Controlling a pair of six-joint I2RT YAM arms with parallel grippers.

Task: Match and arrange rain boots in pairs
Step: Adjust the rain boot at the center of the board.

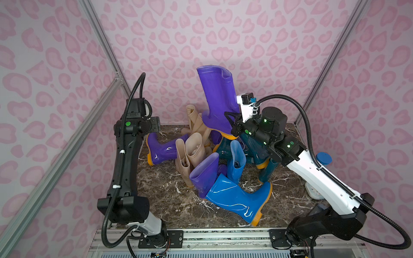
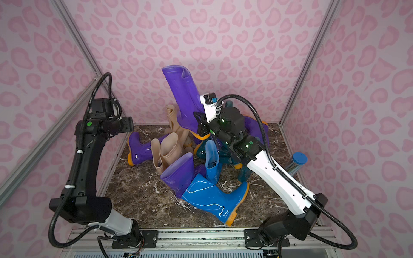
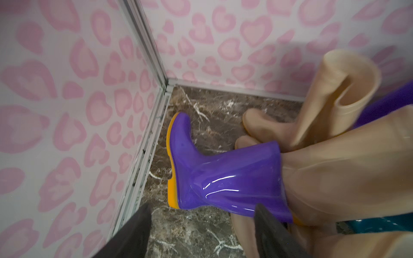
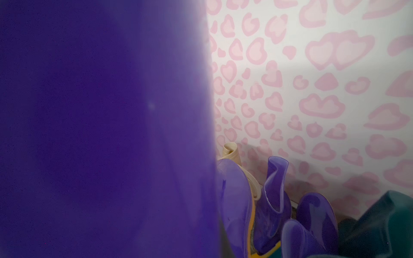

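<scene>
The right hand (image 1: 231, 121) is closed tight on the raised purple boot (image 1: 215, 96), above the boot pile (image 1: 210, 160) on the bench (image 1: 167, 201). The left hand (image 3: 202, 212) is open near the lying purple boot (image 3: 223, 178), far left.

Your boot pile (image 1: 196, 154) sits at the middle of the surface (image 1: 161, 201). The raised boot (image 1: 218, 98) hangs above its rear, in your right hand (image 1: 231, 120). The left boot (image 1: 163, 150) lies left of the pile, the front boot (image 1: 237, 198) before it, the cylinder (image 1: 324, 158) far right.
</scene>
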